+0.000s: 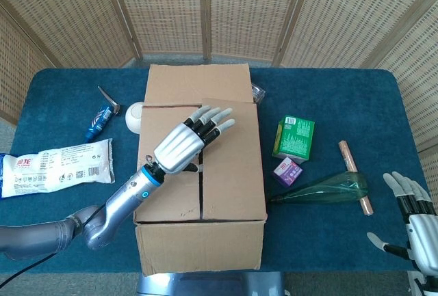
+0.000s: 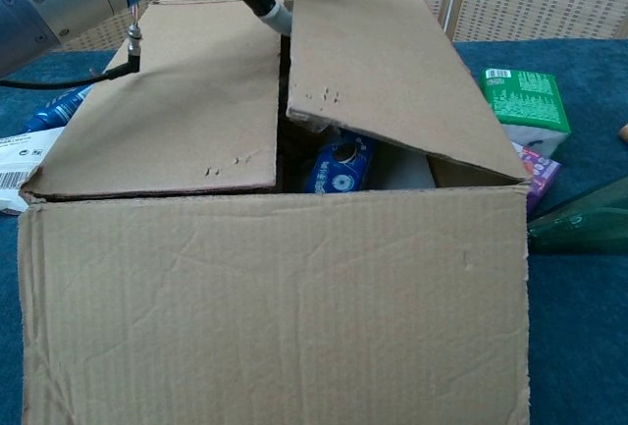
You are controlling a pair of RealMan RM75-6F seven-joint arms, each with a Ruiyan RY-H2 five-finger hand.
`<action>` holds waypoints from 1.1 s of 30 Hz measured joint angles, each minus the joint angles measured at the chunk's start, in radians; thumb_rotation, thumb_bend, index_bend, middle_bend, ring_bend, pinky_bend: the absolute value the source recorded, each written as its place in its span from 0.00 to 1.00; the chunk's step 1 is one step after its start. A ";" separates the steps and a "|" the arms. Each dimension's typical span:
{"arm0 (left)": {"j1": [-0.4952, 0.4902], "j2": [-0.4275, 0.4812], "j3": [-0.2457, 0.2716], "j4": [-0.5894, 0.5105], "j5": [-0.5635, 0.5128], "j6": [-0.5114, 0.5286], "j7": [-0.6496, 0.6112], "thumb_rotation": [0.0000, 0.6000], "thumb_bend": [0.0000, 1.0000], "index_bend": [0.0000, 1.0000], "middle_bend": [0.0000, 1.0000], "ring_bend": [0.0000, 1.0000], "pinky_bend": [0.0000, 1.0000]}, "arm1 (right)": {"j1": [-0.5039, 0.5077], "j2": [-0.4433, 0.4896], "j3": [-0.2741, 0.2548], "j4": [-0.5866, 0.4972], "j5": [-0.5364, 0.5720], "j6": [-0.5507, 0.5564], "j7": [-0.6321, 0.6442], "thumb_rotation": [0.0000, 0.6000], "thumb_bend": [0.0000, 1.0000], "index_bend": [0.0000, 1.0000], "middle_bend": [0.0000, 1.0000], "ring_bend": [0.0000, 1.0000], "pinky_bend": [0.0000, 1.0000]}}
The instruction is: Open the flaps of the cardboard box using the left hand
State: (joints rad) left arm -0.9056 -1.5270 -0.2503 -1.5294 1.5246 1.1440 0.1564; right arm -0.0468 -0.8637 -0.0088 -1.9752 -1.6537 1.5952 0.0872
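The cardboard box [image 1: 200, 241] stands mid-table. Its far flap [image 1: 198, 83] lies folded back. The left top flap [image 2: 167, 111] lies flat. The right top flap [image 2: 392, 72] is tilted up along the centre seam, showing a blue item [image 2: 339, 165] inside. My left hand [image 1: 183, 147] is over the seam, fingers [image 1: 213, 119] spread and straight above the right flap. Its thumb [image 2: 276, 16] touches that flap's raised inner edge. My right hand [image 1: 413, 215] hovers off the table's near right corner, fingers apart and empty.
Right of the box lie a green carton [image 1: 295, 137], a small purple box [image 1: 287, 171], a green glass bottle [image 1: 321, 189] and a brown stick [image 1: 356, 167]. On the left are a white packet [image 1: 55, 166], a blue tube [image 1: 99, 122] and a white cup [image 1: 135, 117].
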 measured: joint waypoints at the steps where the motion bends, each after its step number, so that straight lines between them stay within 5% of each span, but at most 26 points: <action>1: -0.004 0.003 -0.007 -0.005 0.005 0.004 0.003 1.00 0.00 0.00 0.00 0.00 0.08 | 0.000 0.001 0.000 0.000 -0.001 0.000 0.002 1.00 0.00 0.00 0.00 0.00 0.00; 9: -0.058 -0.004 -0.081 -0.023 -0.025 -0.008 0.037 1.00 0.00 0.00 0.00 0.00 0.08 | 0.000 0.010 0.002 0.000 0.002 0.005 0.027 1.00 0.00 0.00 0.00 0.00 0.00; 25: -0.324 -0.262 -0.256 0.151 -0.141 -0.056 0.159 1.00 0.00 0.00 0.00 0.00 0.09 | 0.018 0.017 0.016 -0.004 0.036 -0.021 0.039 1.00 0.00 0.00 0.00 0.00 0.00; 33: -0.319 -0.260 -0.241 0.135 -0.182 -0.046 0.199 1.00 0.00 0.00 0.00 0.00 0.09 | 0.018 0.023 0.016 -0.008 0.034 -0.022 0.046 1.00 0.00 0.00 0.00 0.00 0.00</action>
State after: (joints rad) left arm -1.2247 -1.7871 -0.4909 -1.3948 1.3427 1.0981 0.3551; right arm -0.0284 -0.8408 0.0068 -1.9834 -1.6197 1.5735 0.1336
